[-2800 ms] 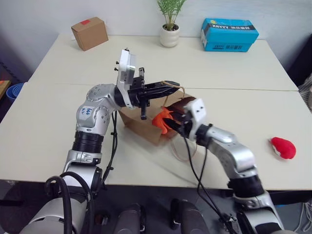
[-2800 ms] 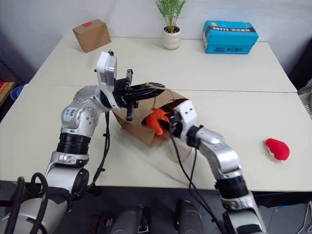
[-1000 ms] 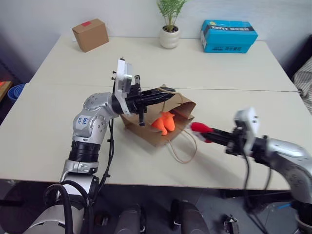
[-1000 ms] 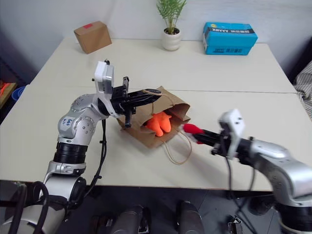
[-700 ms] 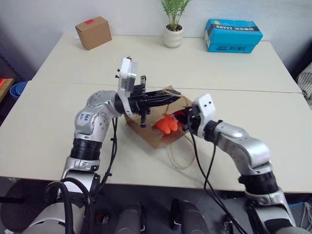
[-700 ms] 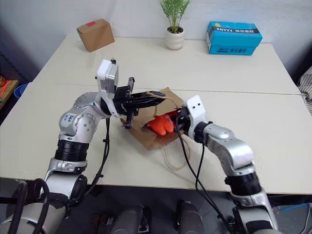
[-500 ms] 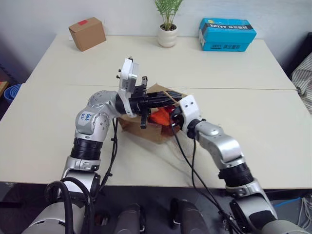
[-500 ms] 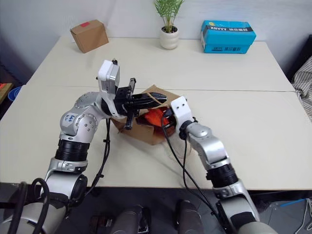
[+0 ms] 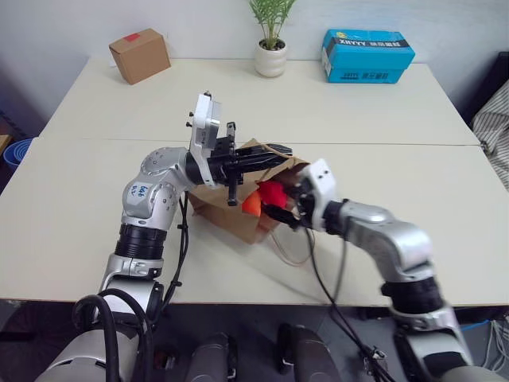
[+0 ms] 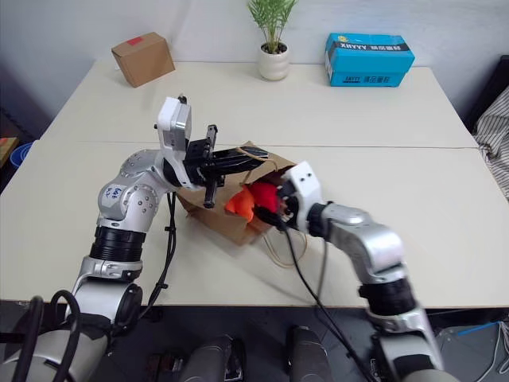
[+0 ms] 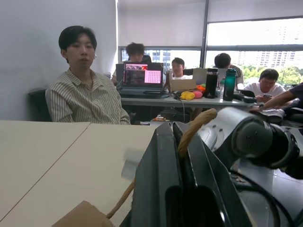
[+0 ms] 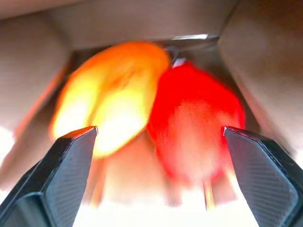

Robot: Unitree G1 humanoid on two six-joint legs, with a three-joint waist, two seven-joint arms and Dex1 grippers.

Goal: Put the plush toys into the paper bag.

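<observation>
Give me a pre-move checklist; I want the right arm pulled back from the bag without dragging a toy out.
1. Right gripper open, fingers clear of the toys: ok.
2. Red toy inside the paper bag: ok.
3. Orange toy inside the bag beside the red one: ok.
4. Left gripper shut on the twine handle, holding the mouth up: ok.
5. Toys settled, not rolling: cannot tell.

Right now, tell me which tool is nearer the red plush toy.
Right. The right tool is open at the paper bag mouth, flanking the red plush toy; the left tool pinches the handle above.
</observation>
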